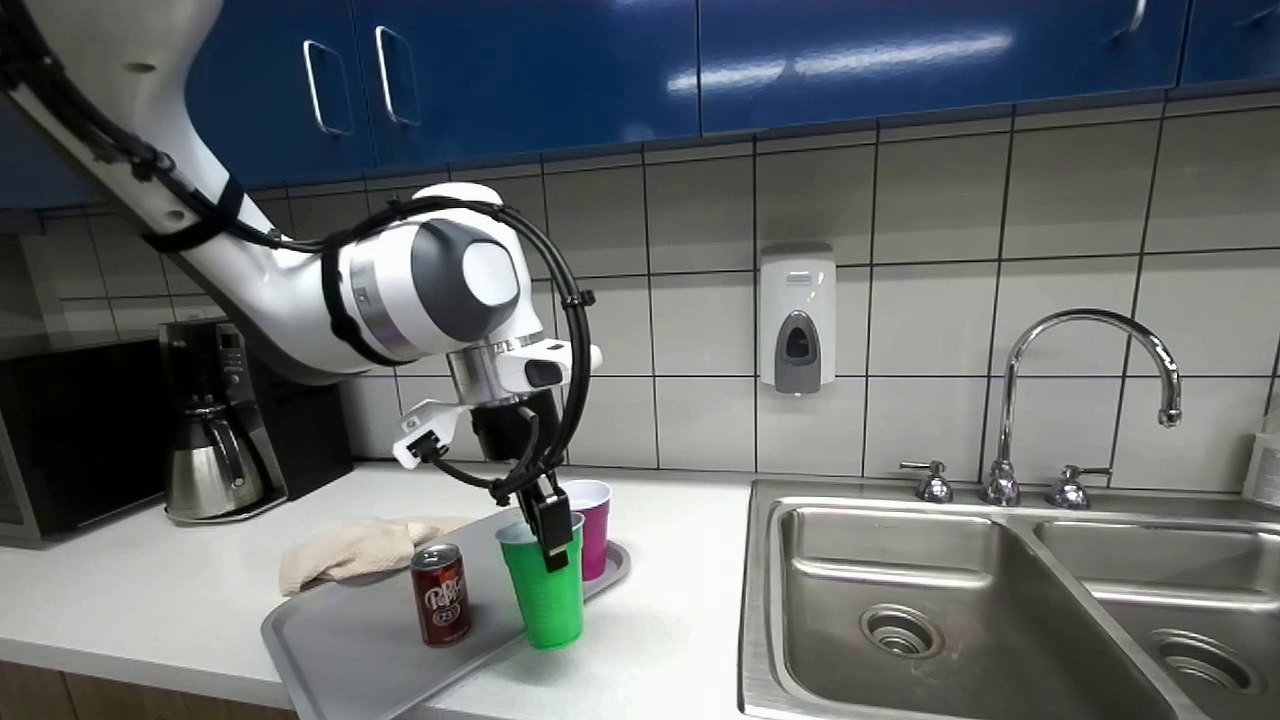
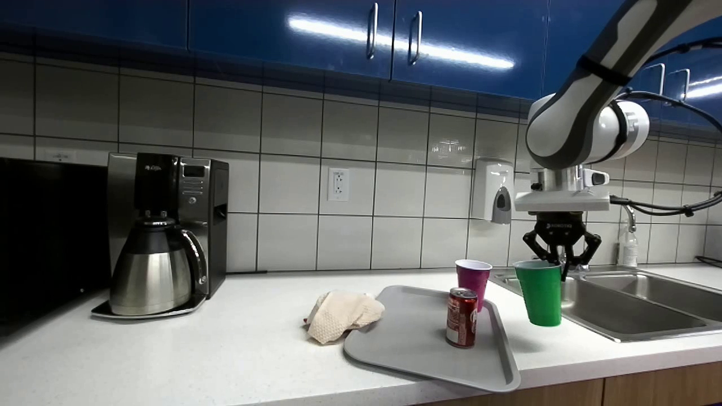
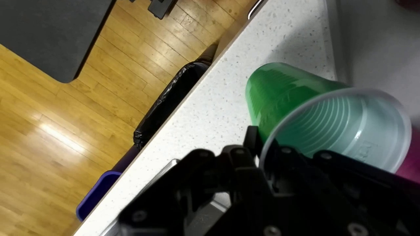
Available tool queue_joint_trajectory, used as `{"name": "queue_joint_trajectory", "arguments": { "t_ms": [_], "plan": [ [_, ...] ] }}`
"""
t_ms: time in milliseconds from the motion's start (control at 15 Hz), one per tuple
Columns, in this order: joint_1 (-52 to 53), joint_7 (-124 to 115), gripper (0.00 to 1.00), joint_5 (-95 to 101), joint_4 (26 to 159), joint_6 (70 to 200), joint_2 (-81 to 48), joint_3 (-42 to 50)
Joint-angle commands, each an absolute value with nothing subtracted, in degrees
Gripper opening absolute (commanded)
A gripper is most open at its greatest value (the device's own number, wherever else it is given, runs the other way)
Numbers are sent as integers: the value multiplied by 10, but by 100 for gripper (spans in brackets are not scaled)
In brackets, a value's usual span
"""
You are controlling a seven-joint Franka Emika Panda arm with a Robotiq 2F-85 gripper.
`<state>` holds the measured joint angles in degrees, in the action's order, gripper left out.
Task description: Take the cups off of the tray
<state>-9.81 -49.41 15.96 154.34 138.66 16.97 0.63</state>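
Observation:
My gripper (image 1: 552, 548) is shut on the rim wall of the green cup (image 1: 545, 605), one finger inside and one outside; the wrist view shows this pinch (image 3: 257, 144). The green cup (image 2: 540, 296) hangs nearly upright, slightly above the counter beside the tray's edge, with a faint shadow below it. In the wrist view its open mouth (image 3: 341, 124) faces the camera. The magenta cup (image 2: 472, 279) stands upright on the grey tray (image 2: 406, 332), near its back corner. In an exterior view the magenta cup (image 1: 597, 535) is partly hidden behind the green cup.
A dark red soda can (image 2: 462, 317) stands on the tray, close to the magenta cup. A beige cloth (image 2: 341, 316) lies at the tray's edge. The steel sink (image 1: 765, 600) is on the far side of the green cup from the tray. A coffee maker (image 2: 163, 242) stands farther along.

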Motion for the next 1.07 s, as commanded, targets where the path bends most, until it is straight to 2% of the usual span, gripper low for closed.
{"name": "queue_joint_trajectory", "arguments": {
  "t_ms": [0, 800, 867, 933, 1000],
  "plan": [
    [-122, -536, 2, 197, 1544, 1396, 152, -13],
    [-105, -674, 2, 274, 1537, 1431, 86, -10],
    [-105, -678, 31, 274, 1538, 1431, 86, -9],
    [-104, -680, 32, 274, 1538, 1431, 87, -9],
    [-104, -681, 39, 272, 1539, 1430, 88, -8]
  ]
}}
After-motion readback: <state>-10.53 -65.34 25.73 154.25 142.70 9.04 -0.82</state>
